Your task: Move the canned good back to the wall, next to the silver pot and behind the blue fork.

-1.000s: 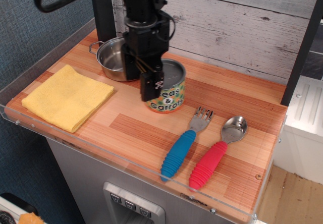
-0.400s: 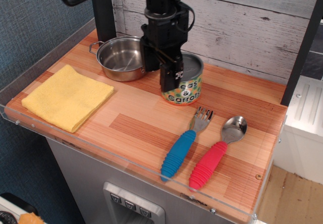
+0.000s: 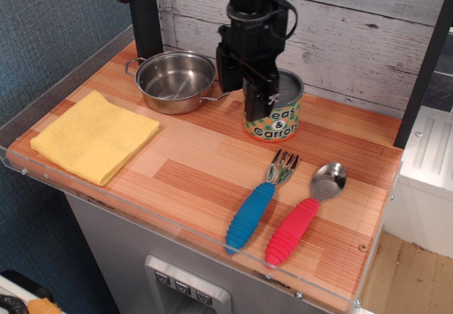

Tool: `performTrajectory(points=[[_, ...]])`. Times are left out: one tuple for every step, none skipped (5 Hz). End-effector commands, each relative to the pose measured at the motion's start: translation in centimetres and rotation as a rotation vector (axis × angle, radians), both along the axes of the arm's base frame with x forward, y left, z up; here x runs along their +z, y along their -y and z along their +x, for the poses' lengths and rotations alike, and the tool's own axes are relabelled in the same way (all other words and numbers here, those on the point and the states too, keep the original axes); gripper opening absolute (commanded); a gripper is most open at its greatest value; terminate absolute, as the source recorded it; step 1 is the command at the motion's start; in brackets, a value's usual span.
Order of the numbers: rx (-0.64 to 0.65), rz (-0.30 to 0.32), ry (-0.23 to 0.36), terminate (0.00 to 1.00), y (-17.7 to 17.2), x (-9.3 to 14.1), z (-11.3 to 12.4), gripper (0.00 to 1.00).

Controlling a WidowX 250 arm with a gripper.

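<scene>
The canned good [image 3: 277, 118] with its grey lid and "Peas & Carrots" label stands near the whitewashed plank wall [image 3: 340, 31], right of the silver pot [image 3: 175, 80] and behind the blue fork [image 3: 258, 204]. My black gripper [image 3: 256, 91] comes down from above and is open, pushing against the can's front-left side. The can rests on the wooden counter.
A folded yellow cloth [image 3: 93, 137] lies at the left front. A red-handled spoon [image 3: 303, 218] lies right of the fork. A clear acrylic rim [image 3: 177, 229] edges the counter front. A black post [image 3: 145, 13] stands behind the pot.
My gripper has pushed the can to the right and back toward the plank wall, away from the pot's front. The pot now shows fully. Fork, spoon and cloth have not moved.
</scene>
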State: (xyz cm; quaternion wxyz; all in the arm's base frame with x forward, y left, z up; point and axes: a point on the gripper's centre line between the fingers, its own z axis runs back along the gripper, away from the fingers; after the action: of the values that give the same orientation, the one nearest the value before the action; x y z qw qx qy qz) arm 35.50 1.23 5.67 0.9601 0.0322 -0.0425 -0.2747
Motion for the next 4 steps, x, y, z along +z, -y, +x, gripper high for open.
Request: performTrajectory(points=[[-0.035, -0.023, 0.028, 0.0, 2.1, 1.4, 2.8, 1.0], [-0.052, -0.018, 0.031, 0.0, 2.8, 1.7, 2.9, 1.0], [-0.055, -0.036, 0.044, 0.0, 3.0, 2.3, 2.8, 1.0], [-0.005, -0.019, 0.06, 0.0, 2.3, 3.5, 1.7, 1.0]])
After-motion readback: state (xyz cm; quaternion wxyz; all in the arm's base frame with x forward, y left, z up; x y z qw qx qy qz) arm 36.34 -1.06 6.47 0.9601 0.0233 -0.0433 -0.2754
